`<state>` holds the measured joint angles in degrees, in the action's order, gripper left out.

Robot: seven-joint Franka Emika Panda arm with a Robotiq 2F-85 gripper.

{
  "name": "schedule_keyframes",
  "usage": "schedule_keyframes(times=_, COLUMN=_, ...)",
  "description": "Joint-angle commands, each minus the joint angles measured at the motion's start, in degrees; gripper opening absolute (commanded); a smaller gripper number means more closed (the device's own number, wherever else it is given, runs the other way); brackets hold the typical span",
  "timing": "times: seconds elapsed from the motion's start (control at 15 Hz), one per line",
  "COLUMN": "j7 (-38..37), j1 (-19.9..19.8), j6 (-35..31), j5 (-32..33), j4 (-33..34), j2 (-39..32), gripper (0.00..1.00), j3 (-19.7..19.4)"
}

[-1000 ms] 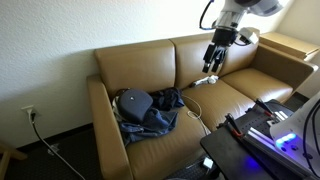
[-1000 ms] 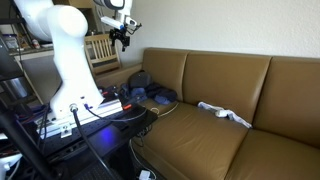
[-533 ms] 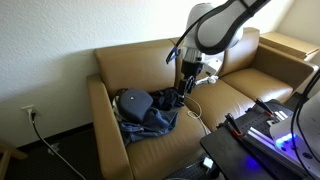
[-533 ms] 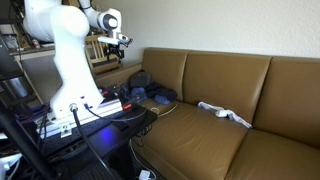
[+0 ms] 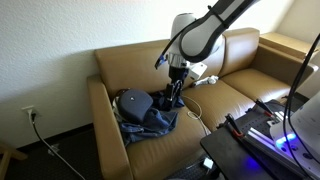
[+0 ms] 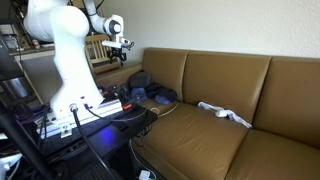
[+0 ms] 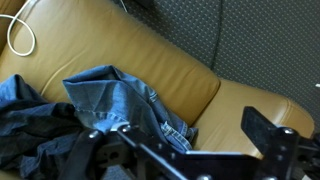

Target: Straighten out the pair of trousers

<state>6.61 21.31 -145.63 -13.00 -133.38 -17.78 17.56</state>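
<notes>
Since the frames of a second ago, the arm has been swung across the sofa (image 5: 245, 95) from over its middle seat and lowered toward the end seat, so that the claw (image 5: 174, 97) is now held well above the heap of denim. The trousers (image 5: 152, 118) are seen crumpled on the seat cushion, below the claw and a little to one side of it, piled against a dark rounded object (image 5: 133, 101). In the wrist view the blue fabric (image 7: 115, 100) is spread directly ahead of the fingers, with darker folds bunched to one side.

The claw (image 7: 180, 142) is shown spread wide in that view. Nothing is held between its jaws, and no contact with the cloth can be made out.

The step in hand is judged to be the approach for a first grasp, and no straightening has yet been done. A further descent onto a free edge, such as a hem or the waistband, would be called for next. The jaws would then be pressed together and the cloth drawn out along the seat, away from the heap.

The arm is arched over the seat with the wrist turned steeply downward, so that the fingers are pointed at the cushion. In an exterior view the claw (image 6: 124, 48) is seen hanging beyond the white base links. A white cable (image 7: 18, 35) is looped beyond the claw, and a white cloth (image 6: 225, 113) is left well apart from it.
</notes>
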Motion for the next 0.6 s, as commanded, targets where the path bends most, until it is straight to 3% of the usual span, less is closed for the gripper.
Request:
schedule_keyframes(times=0.0, j7=1.26, j1=1.62, j6=-9.39, j5=1.99, j4=4.50, j2=-7.45, gripper=1.00, j3=4.54)
schedule_keyframes(times=0.33, j7=-2.78, j1=10.94, j6=-11.40, j5=17.90, j4=14.28, j2=-19.33, gripper=1.00, j3=0.85)
schedule_keyframes(times=0.53, j7=-3.76, j1=10.21, j6=-11.54, j5=17.61, j4=13.14, j2=-18.73, gripper=1.00, j3=2.22)
